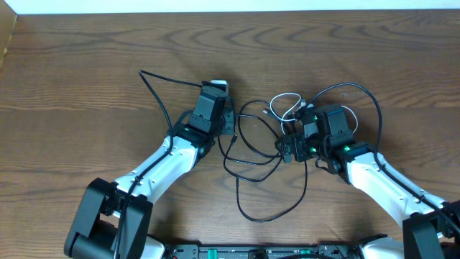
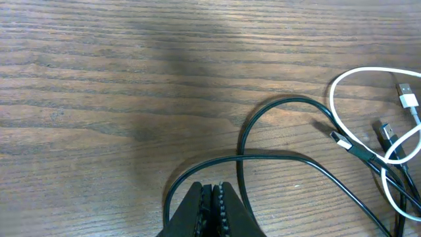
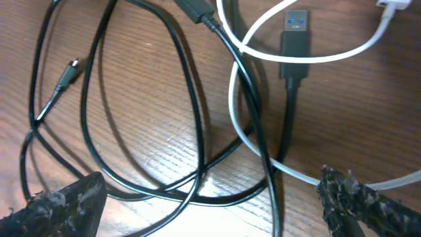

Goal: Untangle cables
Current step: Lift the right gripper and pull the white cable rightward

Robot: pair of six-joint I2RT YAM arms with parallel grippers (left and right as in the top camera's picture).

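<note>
The long black cable (image 1: pixel 240 188) lies in tangled loops on the wooden table between my two arms. The shorter white cable (image 1: pixel 286 96) curls over it near my right gripper. My left gripper (image 1: pixel 230 124) is shut and empty at the left edge of the loops. In the left wrist view its jaws (image 2: pixel 212 197) are closed, with the black cable (image 2: pixel 276 155) curving just past the tips and the white cable (image 2: pixel 332 105) at the right. My right gripper (image 1: pixel 293 144) is wide open over the tangle. Between its fingers (image 3: pixel 214 204) lie black strands (image 3: pixel 287 118) and the white cable (image 3: pixel 309 58).
Thicker black arm wires arc at the far left (image 1: pixel 154 93) and far right (image 1: pixel 370 97). A black USB plug (image 3: pixel 295 29) and a small plug end (image 3: pixel 69 71) lie among the loops. The table's back edge (image 1: pixel 230 10) runs along the top.
</note>
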